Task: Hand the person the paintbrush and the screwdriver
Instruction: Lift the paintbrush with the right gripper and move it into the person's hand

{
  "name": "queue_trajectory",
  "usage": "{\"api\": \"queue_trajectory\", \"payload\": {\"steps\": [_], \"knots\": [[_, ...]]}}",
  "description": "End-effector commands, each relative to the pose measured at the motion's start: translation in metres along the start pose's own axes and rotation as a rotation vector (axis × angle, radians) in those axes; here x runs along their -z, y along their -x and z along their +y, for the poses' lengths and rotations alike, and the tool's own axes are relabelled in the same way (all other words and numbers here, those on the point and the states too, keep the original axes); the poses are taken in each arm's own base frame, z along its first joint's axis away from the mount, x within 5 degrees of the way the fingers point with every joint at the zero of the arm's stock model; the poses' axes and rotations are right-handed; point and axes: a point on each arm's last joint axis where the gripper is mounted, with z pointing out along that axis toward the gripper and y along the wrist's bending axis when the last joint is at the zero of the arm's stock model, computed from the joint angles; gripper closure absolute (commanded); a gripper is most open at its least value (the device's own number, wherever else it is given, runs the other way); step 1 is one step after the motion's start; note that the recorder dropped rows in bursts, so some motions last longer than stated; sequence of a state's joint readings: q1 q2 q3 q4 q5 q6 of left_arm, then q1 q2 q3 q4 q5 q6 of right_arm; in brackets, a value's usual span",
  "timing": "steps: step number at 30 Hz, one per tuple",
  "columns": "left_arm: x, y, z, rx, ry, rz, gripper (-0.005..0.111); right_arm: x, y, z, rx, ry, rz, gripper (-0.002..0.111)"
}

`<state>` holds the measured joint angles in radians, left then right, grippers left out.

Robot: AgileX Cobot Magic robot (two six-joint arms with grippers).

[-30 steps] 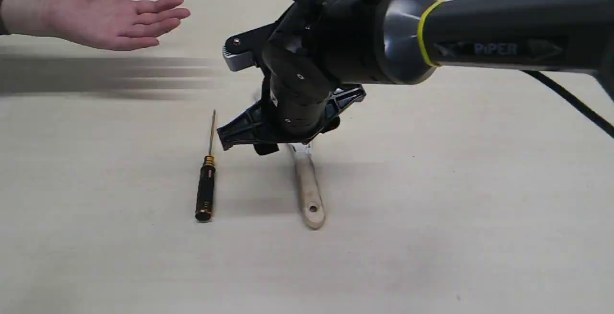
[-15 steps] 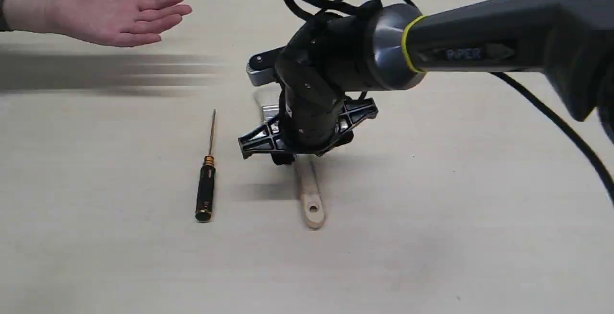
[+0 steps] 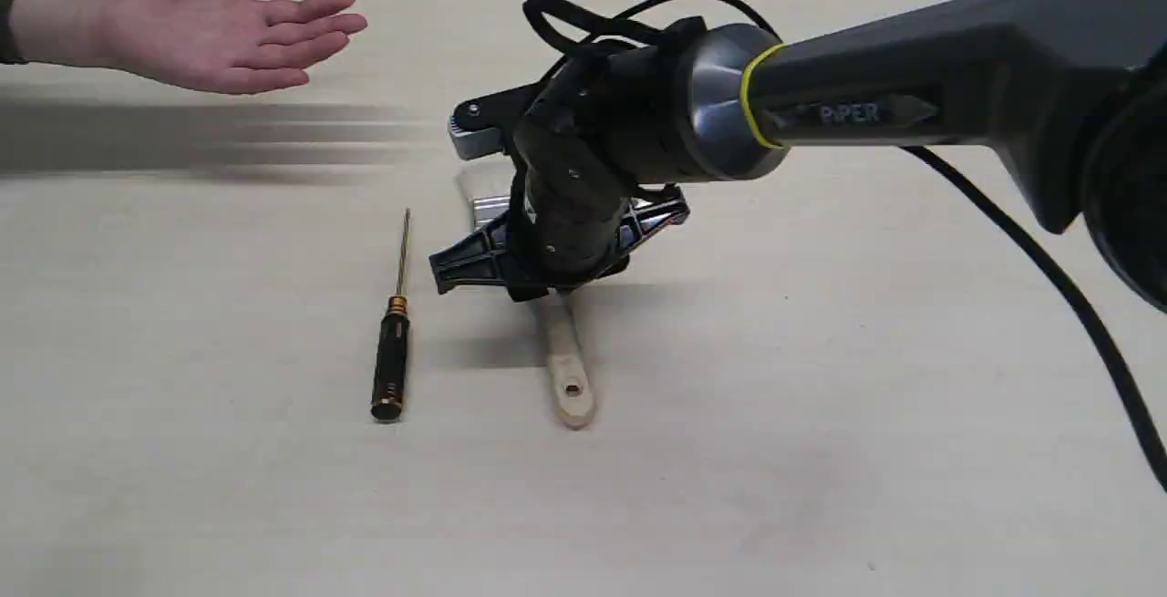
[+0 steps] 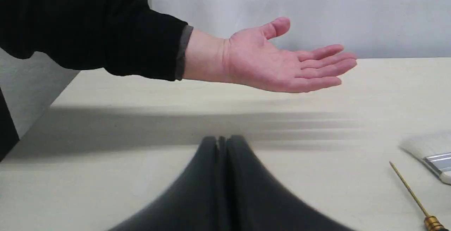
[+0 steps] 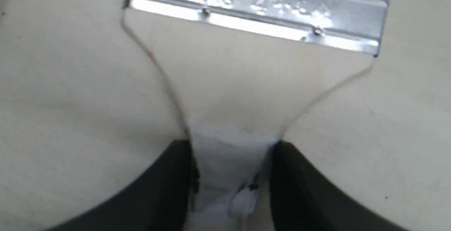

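Note:
The paintbrush [image 3: 566, 367] lies on the table with its wooden handle toward the camera. My right gripper [image 3: 545, 289] is down over it. In the right wrist view the right gripper [image 5: 232, 146] is shut on the narrow neck of the paintbrush [image 5: 246, 83], with the black fingers [image 5: 176, 181] against both sides, just behind the silver ferrule [image 5: 257, 16]. The screwdriver [image 3: 391, 351] lies free to the brush's left. The person holds an open hand [image 3: 210, 32], palm up, above the far left. My left gripper [image 4: 222, 143] is shut and empty, below the hand [image 4: 282, 65].
The pale table [image 3: 821, 396] carries nothing else. A black cable [image 3: 1048, 278] trails from the right arm across the right side. The left wrist view also catches the brush bristles [image 4: 424, 143] and the screwdriver shaft [image 4: 408, 188] at its edge.
My right gripper dropped lower over the brush and shifted left. The brush handle's end slid slightly left with it. The person's hand and the screwdriver stayed put.

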<state>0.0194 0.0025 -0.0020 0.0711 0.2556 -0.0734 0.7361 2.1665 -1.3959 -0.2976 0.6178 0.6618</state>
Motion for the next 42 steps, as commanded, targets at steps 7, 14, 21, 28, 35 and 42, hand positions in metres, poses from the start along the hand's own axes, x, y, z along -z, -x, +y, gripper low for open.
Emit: {"api": "queue_trajectory", "payload": {"steps": [7,14,21,28,35,42], "knots": [[0.000,0.000,-0.001,0.002,-0.009,-0.007,0.107,-0.012,-0.009,-0.006,0.029,-0.044,0.058,0.104],[0.000,0.000,-0.001,0.002,-0.009,-0.007,0.107,0.034,0.008,-0.006,0.053,-0.006,-0.054,0.104],[0.000,0.000,-0.001,0.004,-0.009,-0.004,0.107,0.110,0.022,-0.009,0.042,0.109,-0.208,0.104],[0.000,0.000,-0.001,0.004,-0.009,-0.006,0.107,0.166,0.040,-0.002,0.030,0.322,-0.495,0.104],[0.000,0.000,-0.001,0.004,-0.009,-0.006,0.107,0.158,0.060,0.014,0.057,0.428,-0.709,0.104],[0.000,0.000,-0.001,0.004,-0.009,-0.006,0.107,0.114,0.087,0.050,0.156,0.416,-0.709,0.104]]}}
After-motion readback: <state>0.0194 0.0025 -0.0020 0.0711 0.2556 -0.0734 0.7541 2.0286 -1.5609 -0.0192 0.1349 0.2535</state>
